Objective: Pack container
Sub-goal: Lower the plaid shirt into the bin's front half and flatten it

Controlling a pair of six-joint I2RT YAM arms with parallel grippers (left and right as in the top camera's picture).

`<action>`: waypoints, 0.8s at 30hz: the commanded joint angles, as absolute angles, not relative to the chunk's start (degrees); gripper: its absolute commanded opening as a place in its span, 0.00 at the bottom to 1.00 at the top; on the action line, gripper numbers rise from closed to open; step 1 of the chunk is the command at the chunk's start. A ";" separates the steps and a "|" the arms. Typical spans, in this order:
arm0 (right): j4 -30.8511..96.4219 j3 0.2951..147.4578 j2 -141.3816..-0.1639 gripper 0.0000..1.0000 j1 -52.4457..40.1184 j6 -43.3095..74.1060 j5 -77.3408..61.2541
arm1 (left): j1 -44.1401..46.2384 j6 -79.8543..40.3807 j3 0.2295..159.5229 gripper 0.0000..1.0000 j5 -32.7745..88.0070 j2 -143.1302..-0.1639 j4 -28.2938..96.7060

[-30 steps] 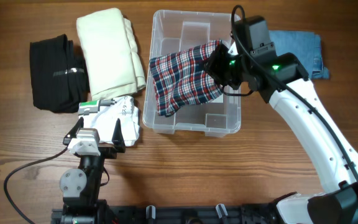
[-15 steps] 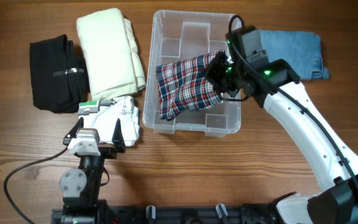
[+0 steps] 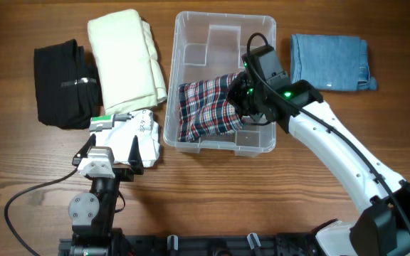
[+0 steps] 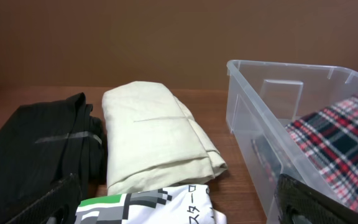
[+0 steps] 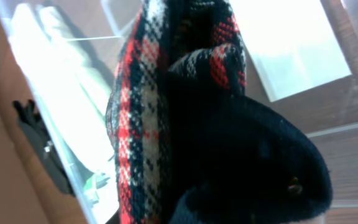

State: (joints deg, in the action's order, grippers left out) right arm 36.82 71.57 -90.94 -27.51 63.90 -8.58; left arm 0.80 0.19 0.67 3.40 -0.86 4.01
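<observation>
Toward the worktop's back edge, near its middle, sits the clear container [image 3: 223, 15]. Over the last second the right gripper [image 3: 244, 94], clenched on a red, white and navy plaid cloth [image 3: 205, 110], has sunk lower over the container and shifted a little toward the front edge. The cloth now lies mostly within the walls, and folded denim [image 3: 329, 62] toward the right edge is uncovered. Release looks close. Near the front edge, the left gripper [image 3: 112, 151] waits spread wide, empty.

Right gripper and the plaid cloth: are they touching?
Touching. The overhead view shows the right gripper shut on the bunched right edge of the plaid cloth, over the container.
</observation>
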 commanded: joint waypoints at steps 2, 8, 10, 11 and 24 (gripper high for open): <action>35.35 70.65 -91.15 0.04 -27.86 58.63 -7.44 | 0.99 1.08 0.34 1.00 4.47 -0.93 4.03; 35.20 70.65 -91.20 0.10 -27.86 47.42 -7.42 | 0.99 1.08 0.34 1.00 4.47 -0.93 4.03; 35.57 70.65 -91.20 0.13 -27.86 43.40 -7.42 | 0.99 1.08 0.34 1.00 4.47 -0.93 4.03; 35.94 70.63 -91.20 0.13 -27.86 43.44 -7.38 | 0.99 1.08 0.34 1.00 4.47 -0.93 4.03; 39.75 70.59 -93.12 0.13 -27.86 46.48 -6.55 | 0.99 1.08 0.34 1.00 4.47 -0.93 4.03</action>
State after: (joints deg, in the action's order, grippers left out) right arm 38.72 70.50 -91.96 -27.51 46.61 -7.29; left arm 0.80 0.19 0.67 3.40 -0.86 4.01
